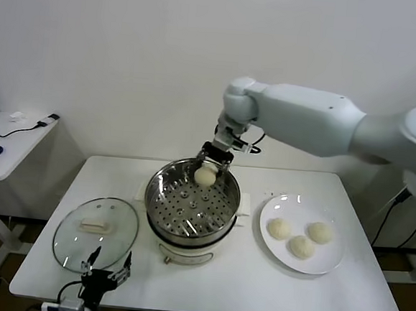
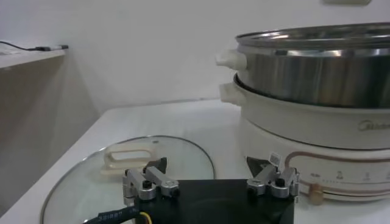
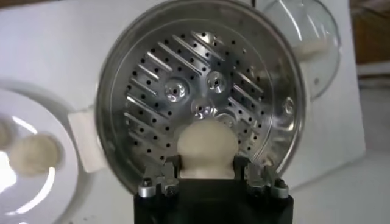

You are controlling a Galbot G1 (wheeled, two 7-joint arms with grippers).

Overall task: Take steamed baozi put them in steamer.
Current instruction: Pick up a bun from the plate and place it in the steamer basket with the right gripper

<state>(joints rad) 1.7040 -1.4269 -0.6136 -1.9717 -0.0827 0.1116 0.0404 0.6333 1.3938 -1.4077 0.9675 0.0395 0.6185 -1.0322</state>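
Note:
The steamer (image 1: 192, 206) is a shiny steel pot with a perforated tray (image 3: 189, 103) on a white base, at the table's middle. My right gripper (image 1: 207, 171) hangs over its far rim, shut on one cream-white baozi (image 3: 207, 148) held between the fingers (image 3: 172, 167) above the tray. Three more baozi (image 1: 301, 238) lie on the white plate (image 1: 329, 262) to the right of the steamer. My left gripper (image 2: 208, 167) stands open and empty low at the table's front left edge, by the glass lid (image 1: 95, 233).
The round glass lid (image 2: 91, 182) with a cream handle lies flat to the left of the steamer (image 2: 317, 91). A second small table (image 1: 7, 147) with a blue mouse and cables stands at far left. Bare tabletop lies in front of the steamer and plate.

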